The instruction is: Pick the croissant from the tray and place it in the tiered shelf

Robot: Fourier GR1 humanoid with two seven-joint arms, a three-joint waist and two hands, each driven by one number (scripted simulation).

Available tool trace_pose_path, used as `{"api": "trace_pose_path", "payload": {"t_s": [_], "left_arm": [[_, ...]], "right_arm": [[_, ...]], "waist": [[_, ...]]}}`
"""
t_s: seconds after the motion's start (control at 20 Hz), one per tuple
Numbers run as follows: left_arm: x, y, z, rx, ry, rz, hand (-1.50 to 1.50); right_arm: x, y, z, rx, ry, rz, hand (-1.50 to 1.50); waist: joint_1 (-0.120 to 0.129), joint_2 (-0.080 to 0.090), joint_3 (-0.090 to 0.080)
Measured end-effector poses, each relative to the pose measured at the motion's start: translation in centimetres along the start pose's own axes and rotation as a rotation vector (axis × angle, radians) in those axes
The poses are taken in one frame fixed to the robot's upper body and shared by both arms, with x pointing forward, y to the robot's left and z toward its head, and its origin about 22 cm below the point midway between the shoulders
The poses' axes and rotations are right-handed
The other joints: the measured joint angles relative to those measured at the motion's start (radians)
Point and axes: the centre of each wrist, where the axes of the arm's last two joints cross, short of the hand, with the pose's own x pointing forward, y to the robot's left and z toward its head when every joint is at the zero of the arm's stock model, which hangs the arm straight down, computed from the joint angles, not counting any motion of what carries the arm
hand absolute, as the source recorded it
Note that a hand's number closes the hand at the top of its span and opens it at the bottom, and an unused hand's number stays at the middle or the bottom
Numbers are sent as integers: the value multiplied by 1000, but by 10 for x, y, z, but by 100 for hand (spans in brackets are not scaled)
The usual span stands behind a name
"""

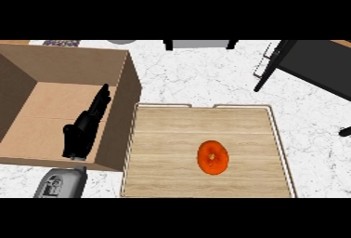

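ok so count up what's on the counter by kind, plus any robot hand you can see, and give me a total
Wooden tray: 1
Orange pastry on the tray: 1
Cardboard box: 1
Black shelf, top right: 1
Robot hand, the left, fingers straight, over the box: 1
Total: 5

We see the tray's (205, 125) near edge cut off by the view's lower edge. The open box (61, 111) runs off at the left. At far right, a black frame (302, 65) is only partly in view. The left robot hand (83, 130) shows, its forearm mostly cut off.
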Motion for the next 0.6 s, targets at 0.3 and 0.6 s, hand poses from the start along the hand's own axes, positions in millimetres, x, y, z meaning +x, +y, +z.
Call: {"api": "trace_pose_path", "payload": {"t_s": [0.3,0.6], "left_arm": [[-3,7,5,28,21,-7,0],[-3,11,8,42,26,-8,0]], "right_arm": [[-15,-56,-13,29,64,72,-150],[-36,-118,-21,76,62,131,-150]], "waist": [[-28,-10,0],[-50,-16,1]]}}
